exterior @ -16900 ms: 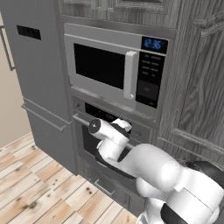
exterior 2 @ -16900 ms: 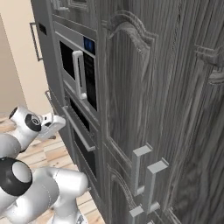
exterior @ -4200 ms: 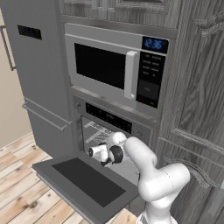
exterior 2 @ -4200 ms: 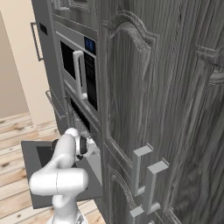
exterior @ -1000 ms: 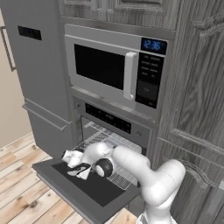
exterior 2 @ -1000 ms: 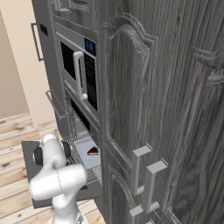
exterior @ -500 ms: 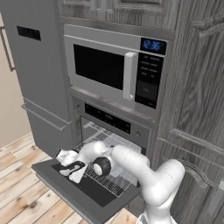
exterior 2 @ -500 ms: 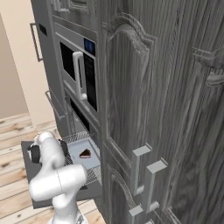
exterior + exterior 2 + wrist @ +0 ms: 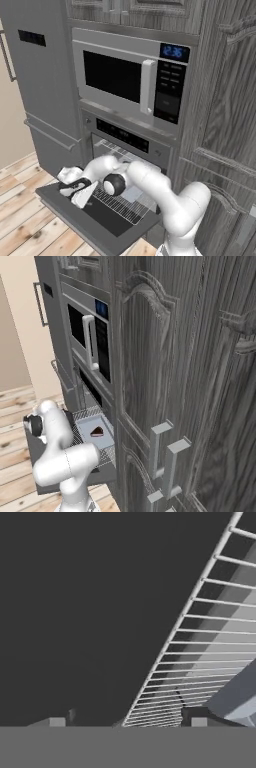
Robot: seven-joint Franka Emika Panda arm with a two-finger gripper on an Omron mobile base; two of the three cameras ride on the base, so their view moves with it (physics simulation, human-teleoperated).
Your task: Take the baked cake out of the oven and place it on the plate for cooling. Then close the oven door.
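The robot's hand [image 9: 75,187] hovers over the left part of the lowered oven door [image 9: 107,227], its grip state impossible to tell. To its right a wire rack [image 9: 87,426] juts from the oven [image 9: 131,145], carrying a cake slice [image 9: 97,431].

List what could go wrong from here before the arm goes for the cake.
1. The gripper hangs low over the open oven door, beside the pulled-out wire rack; a sideways move could snag the rack's edge.
2. The cake sits on a tray with a raised rim, which the fingers may strike on a low approach.
3. The forearm could bump the cake.
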